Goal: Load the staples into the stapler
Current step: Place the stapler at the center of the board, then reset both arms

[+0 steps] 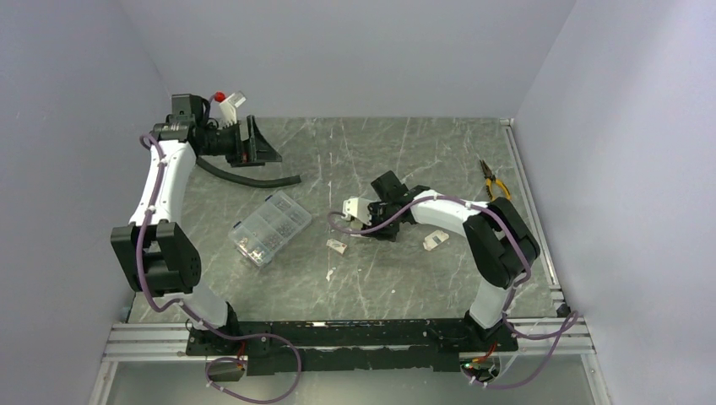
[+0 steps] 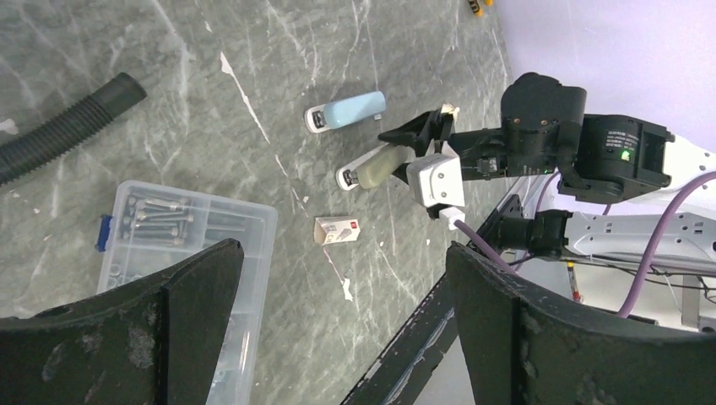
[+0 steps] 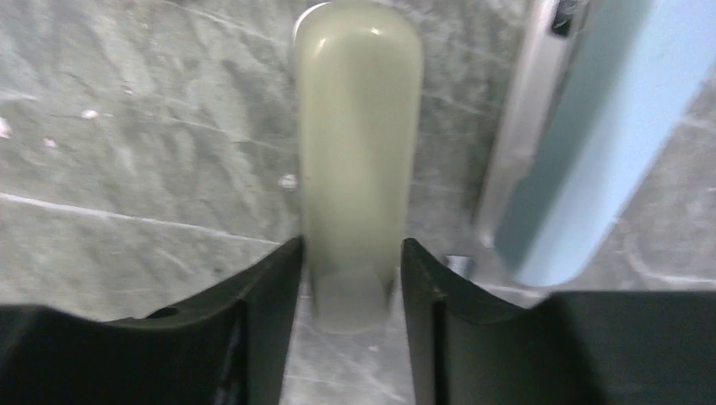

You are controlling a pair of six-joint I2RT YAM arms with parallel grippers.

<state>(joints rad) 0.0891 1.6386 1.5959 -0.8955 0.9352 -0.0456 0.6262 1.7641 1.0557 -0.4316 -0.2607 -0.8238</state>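
**Mid-table:** the right gripper (image 3: 350,246) straddles one end of an olive stapler (image 3: 359,143) lying flat on the grey marbled tabletop (image 1: 405,152). One black finger sits close against each flank. Whether the pincer is actually pinching the casing or merely bracketing it cannot be told from here.

The staple box (image 2: 336,229), a tiny white carton with a red mark, lies untouched near the olive stapler, on the side facing the clear compartment case (image 2: 190,240). A blue stapler (image 2: 346,111) rests just beside the olive stapler on its opposite flank. Well apart from the olive stapler, raised toward the back left corner, the left gripper (image 2: 341,253) hangs with its jaws spread wide and nothing between them.

The carton looks featherweight and easily crushed. A light pinch across its long sides, low to the table, seems the safest hold. The staple strips presumably inside are likely to snap if tipped out roughly.

The olive stapler appears rigid, but its rounded plastic top looks slick, and the lid may swing up under a high grip. Its flat flanks, low down, appear the better purchase. Judging by the undisturbed carton, loading has not yet begun.
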